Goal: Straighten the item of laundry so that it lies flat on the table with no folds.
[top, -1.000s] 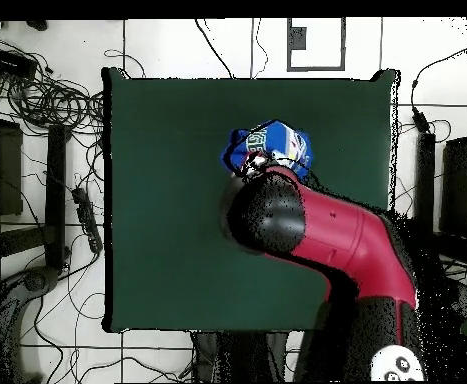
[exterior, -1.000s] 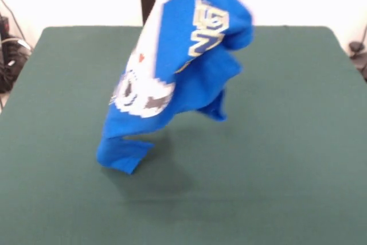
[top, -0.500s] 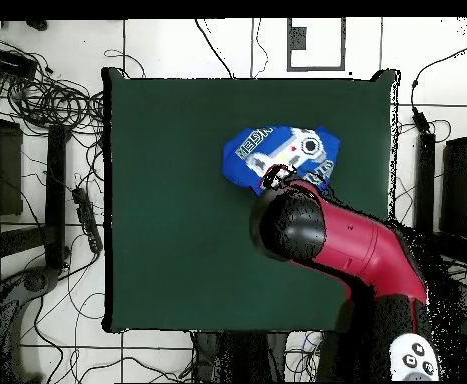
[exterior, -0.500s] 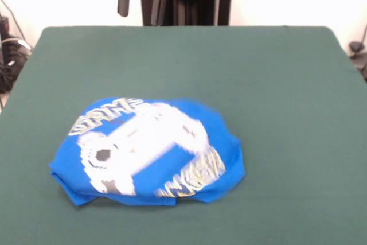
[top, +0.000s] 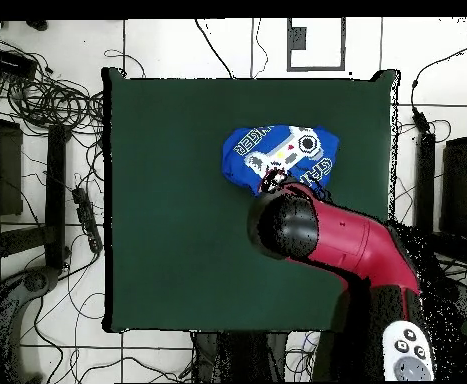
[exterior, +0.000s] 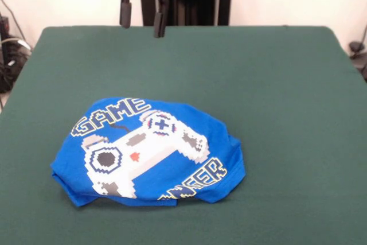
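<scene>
The item of laundry (exterior: 149, 153), a bright blue T-shirt with a white pixel controller print and "GAME" lettering, lies print-up on the green table (exterior: 275, 96) near its front left. Its edges are tucked under and part of the lower lettering is folded away. In the overhead view the shirt (top: 280, 155) sits right of the table's middle, partly covered by the arm. My gripper (exterior: 142, 20) hangs open and empty high above the table's far side, well clear of the shirt.
The red and black arm (top: 327, 235) reaches over the table's lower right part in the overhead view. Cables and dark equipment (top: 47, 110) lie on the floor left of the table.
The shirt, held aloft a second ago, was let go, dropped onto the table and settled print-up. The gripper moved down and now hangs open.
</scene>
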Tool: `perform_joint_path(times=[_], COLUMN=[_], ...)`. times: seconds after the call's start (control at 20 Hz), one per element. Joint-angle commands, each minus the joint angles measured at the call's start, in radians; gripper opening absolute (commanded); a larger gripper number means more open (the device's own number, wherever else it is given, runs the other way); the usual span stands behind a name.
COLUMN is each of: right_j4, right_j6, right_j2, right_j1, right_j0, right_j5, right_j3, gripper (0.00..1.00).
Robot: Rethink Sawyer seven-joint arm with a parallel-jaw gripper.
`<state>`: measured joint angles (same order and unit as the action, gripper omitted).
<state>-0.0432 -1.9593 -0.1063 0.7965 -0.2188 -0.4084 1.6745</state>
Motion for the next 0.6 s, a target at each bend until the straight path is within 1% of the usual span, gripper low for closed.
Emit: perform_joint_path(times=[0.05,0.1,0.2,0.35,0.45,0.5,0.55,0.6], right_j4=[-0.002,-0.003,-0.003,0.012,0.015,0.029,0.028,0.027], right_j6=[-0.079,-0.070,-0.060,-0.054,-0.042,-0.035,-0.030,-0.049], right_j2=[0.089,0.088,0.085,0.100,0.110,0.128,0.131,0.115], right_j1=[-0.121,-0.146,-0.176,-0.224,-0.278,-0.300,-0.314,-0.337], right_j0=[0.079,0.086,0.097,0.098,0.096,0.084,0.084,0.098], right_j5=[-0.110,-0.150,-0.197,-0.240,-0.267,-0.301,-0.313,-0.341], right_j3=[-0.101,-0.154,-0.227,-0.306,-0.384,-0.413,-0.436,-0.476], gripper=[1.00,1.00,1.00,1.00,1.00,1.00,1.00,1.00])
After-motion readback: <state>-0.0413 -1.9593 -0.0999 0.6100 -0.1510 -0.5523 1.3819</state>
